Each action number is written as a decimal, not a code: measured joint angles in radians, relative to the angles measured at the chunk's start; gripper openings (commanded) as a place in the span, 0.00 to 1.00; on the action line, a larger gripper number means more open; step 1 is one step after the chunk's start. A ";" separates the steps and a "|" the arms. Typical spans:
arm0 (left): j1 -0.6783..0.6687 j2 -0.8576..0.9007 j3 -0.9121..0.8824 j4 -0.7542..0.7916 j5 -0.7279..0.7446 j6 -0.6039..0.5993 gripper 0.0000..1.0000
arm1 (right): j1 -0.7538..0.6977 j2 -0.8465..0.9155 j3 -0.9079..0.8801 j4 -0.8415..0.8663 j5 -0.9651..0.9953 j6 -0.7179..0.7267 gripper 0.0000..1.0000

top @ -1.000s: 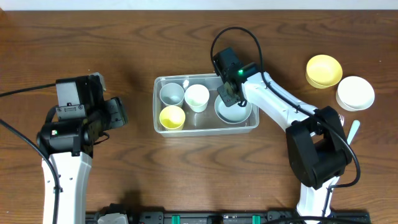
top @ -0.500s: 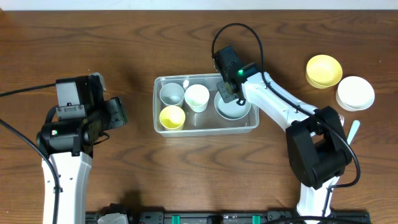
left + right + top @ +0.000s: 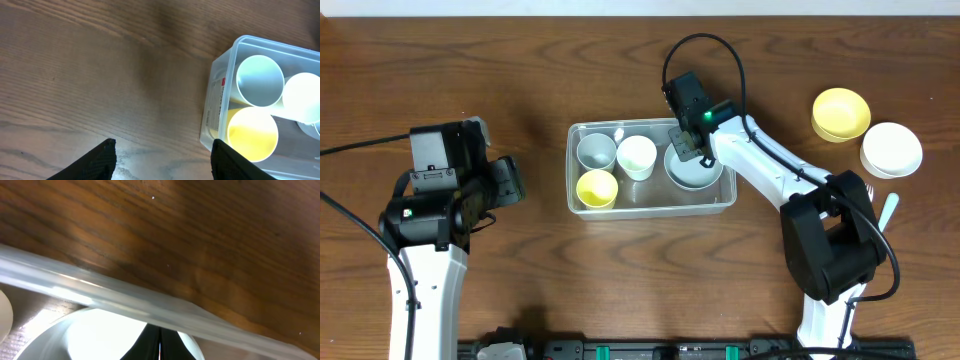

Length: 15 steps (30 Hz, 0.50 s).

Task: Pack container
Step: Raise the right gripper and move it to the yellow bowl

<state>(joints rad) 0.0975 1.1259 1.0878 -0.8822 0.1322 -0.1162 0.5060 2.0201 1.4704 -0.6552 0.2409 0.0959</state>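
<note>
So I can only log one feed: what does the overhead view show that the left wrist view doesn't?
Only overhead: the loose round yellow bowl and round white bowl, and the right end effector gripping the pale grey bowl. Only left wrist: the printed label on the clear rectangular plastic container. Both: that container, its yellow cup and pale blue cup.

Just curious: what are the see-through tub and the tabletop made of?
The clear rectangular tub looks like glossy plastic: its contents show through its walls. The brown tabletop looks like wood or wood-look laminate, judging by its grain.
</note>
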 measured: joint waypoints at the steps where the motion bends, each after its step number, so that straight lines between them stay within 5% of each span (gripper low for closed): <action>1: 0.000 0.000 0.000 0.000 0.000 0.000 0.61 | 0.000 0.000 0.000 0.002 0.000 0.000 0.03; 15: 0.000 0.000 0.000 0.000 0.000 0.000 0.61 | 0.000 -0.014 0.000 -0.072 -0.023 0.007 0.08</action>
<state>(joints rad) 0.0975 1.1259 1.0878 -0.8818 0.1318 -0.1162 0.5064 2.0064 1.4704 -0.7269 0.2180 0.1028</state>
